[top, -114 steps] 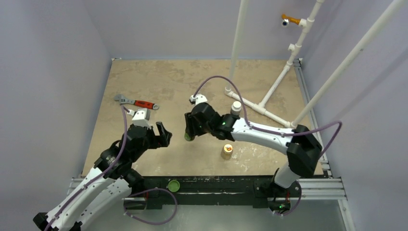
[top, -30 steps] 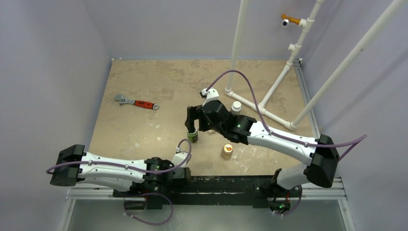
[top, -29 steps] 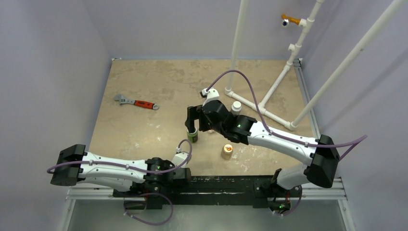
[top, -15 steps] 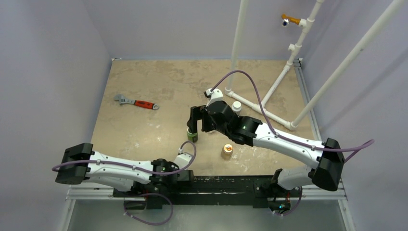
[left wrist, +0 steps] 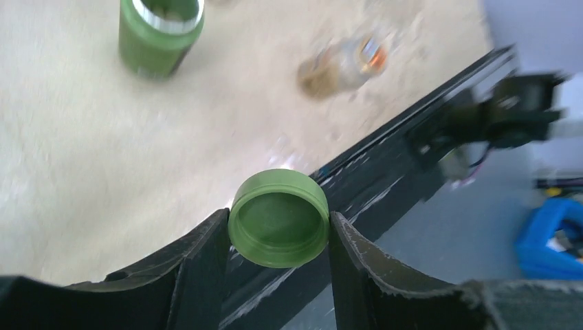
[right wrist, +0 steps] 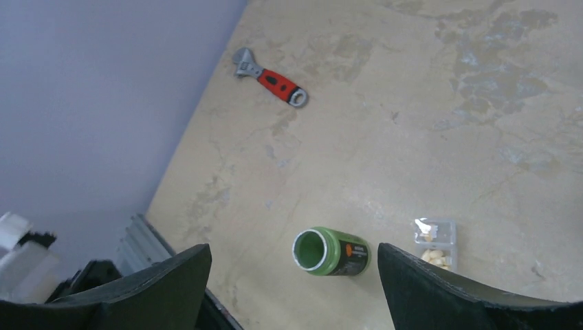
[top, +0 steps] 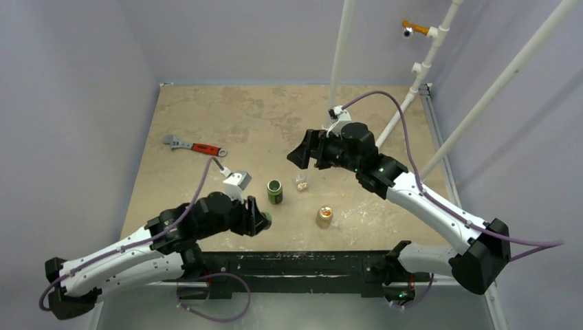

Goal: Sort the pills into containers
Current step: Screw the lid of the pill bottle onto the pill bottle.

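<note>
An open green bottle (top: 275, 192) (right wrist: 331, 252) stands mid-table without its cap. Just right of it lies the small clear container (top: 301, 181) (right wrist: 434, 240) with pale pills (right wrist: 433, 256) inside. My left gripper (top: 261, 219) (left wrist: 278, 227) is shut on the green cap (left wrist: 278, 218), open side toward the camera, held over the table's near edge, front-left of the bottle. My right gripper (top: 307, 149) (right wrist: 292, 265) hangs open and empty, high above and behind the bottle and container.
A tan-orange bottle (top: 324, 217) (left wrist: 342, 62) stands near the front edge, right of the green one. A red-handled wrench (top: 194, 146) (right wrist: 270, 78) lies at the left. White pipe framing (top: 371, 148) occupies the back right. The black rail (top: 309, 261) runs along the near edge.
My left gripper closed on the green cap at the front rail and lifted it toward the bottle. My right gripper pulled up, back and right, away from the green bottle.
</note>
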You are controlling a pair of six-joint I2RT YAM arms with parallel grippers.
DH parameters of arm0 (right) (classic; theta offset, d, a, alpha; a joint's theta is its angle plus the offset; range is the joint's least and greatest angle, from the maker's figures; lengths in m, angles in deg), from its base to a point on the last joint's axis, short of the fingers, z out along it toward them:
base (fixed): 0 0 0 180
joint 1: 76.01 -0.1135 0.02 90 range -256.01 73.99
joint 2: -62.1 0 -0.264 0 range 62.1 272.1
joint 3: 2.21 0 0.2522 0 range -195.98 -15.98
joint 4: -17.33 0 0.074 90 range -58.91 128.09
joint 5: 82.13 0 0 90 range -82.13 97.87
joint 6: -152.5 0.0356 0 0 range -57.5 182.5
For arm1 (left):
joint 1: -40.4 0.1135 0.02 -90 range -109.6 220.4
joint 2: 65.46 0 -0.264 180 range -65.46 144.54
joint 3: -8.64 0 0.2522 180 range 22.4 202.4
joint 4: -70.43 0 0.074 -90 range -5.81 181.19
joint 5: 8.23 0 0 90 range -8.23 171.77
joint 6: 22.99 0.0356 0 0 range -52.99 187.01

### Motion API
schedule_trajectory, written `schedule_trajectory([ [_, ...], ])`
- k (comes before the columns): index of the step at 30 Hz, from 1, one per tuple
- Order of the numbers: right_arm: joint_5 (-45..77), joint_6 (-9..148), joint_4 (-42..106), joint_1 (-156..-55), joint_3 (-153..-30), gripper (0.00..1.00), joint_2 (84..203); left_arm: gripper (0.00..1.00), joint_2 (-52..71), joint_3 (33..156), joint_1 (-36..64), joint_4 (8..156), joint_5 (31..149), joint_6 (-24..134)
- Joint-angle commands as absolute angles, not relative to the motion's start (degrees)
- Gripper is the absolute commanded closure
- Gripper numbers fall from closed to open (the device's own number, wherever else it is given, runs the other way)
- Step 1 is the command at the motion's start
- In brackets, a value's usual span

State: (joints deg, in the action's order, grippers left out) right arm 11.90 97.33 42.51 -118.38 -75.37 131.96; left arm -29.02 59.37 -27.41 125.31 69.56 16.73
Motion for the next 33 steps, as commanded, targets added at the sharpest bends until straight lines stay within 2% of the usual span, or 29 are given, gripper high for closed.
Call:
schedule_trajectory([
  [1, 31.62, 100.50, 31.69, -112.87, -73.21, 0.08, 128.28, 0.71, -30.31, 62.20, -12.17, 105.88, 90.44, 30.16],
  [3, 37.09, 102.05, 27.22, -110.10, -72.07, 0.08, 127.50, 0.73, -27.74, 62.05, -1.23, 96.72, 106.97, 28.55],
  [7, 45.25, 104.76, 17.42, -107.09, -69.34, 0.08, 126.66, 0.78, -19.70, 59.00, 11.11, 66.46, 124.89, 13.29],
  [11, 48.69, 104.37, 10.68, -106.04, -66.73, 0.08, 124.94, 0.79, -11.21, 56.81, 16.94, 35.65, 131.66, -4.45],
  [16, 48.94, 99.56, 5.75, -106.04, -64.61, 0.06, 122.05, 0.82, 1.92, 55.96, 21.19, 4.02, 132.08, -29.67],
  [25, 49.37, 94.84, -0.22, -106.84, -66.18, 0.03, 123.62, 0.84, 3.41, 56.68, 21.35, 2.54, 133.01, -38.96],
  [33, 44.23, 82.23, 6.32, -114.98, -72.63, 0.01, 124.44, 0.86, 3.47, 56.15, 21.16, 4.60, 132.66, -46.87],
])
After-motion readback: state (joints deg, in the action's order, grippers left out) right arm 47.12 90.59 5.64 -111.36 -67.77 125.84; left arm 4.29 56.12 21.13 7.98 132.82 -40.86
